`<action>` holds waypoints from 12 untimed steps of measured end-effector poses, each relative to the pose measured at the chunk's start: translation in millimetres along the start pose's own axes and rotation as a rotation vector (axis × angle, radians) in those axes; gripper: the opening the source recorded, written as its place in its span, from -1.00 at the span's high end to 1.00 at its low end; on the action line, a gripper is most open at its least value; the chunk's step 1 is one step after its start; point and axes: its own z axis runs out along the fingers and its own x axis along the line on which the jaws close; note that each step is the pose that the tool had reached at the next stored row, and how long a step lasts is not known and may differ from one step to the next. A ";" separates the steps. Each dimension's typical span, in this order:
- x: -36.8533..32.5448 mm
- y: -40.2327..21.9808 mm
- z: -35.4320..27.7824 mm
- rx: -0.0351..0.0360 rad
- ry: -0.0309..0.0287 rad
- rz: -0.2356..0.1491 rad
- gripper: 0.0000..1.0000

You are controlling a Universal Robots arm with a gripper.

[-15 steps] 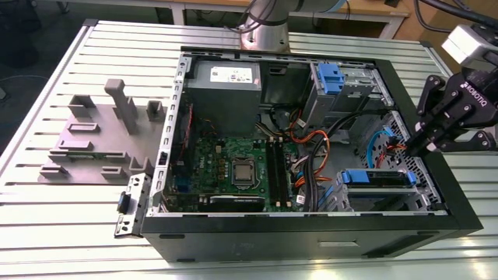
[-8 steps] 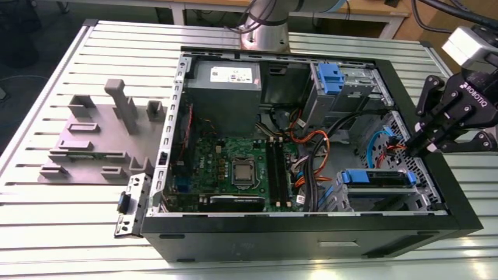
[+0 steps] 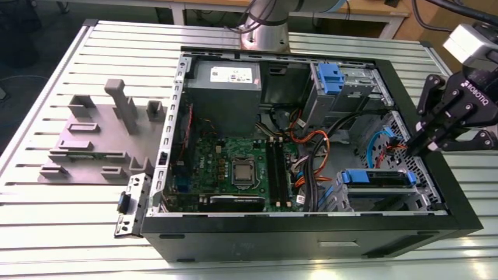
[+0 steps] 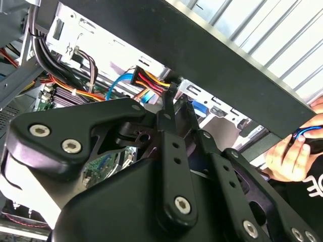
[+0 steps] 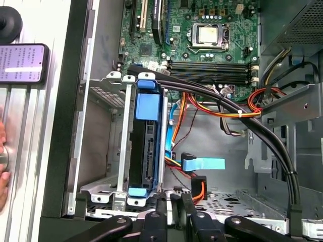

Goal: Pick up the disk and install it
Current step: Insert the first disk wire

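Holds nothing: black metal pincer (image 3: pixel 416 146) slightly open, poised at the rim of the open black computer case (image 3: pixel 311 245). Sits just beside its tips, edge-up in the grey metal cage (image 5: pixel 98 189): black hard drive in blue plastic bracket (image 5: pixel 146 151). Grey slatted table (image 3: pixel 78 221) underneath.

Lettering (image 3: pixel 472 93) on the hand (image 3: pixel 426 146) — printed label (image 3: pixel 233 74) on power supply (image 3: pixel 225 99).
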 end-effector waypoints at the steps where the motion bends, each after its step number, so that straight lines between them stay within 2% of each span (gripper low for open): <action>1: -0.3 0.0 -0.5 0.0001 0.0038 0.001 0.49; 3: -1.1 0.0 -0.8 0.0000 0.0165 0.002 0.49; 6: -1.9 0.0 -0.9 0.0000 0.0393 0.005 0.49; 7: -2.5 0.0 -0.9 0.0002 0.0436 0.005 0.49; 12: -6.6 -0.1 -1.1 0.0010 0.0457 -0.006 0.49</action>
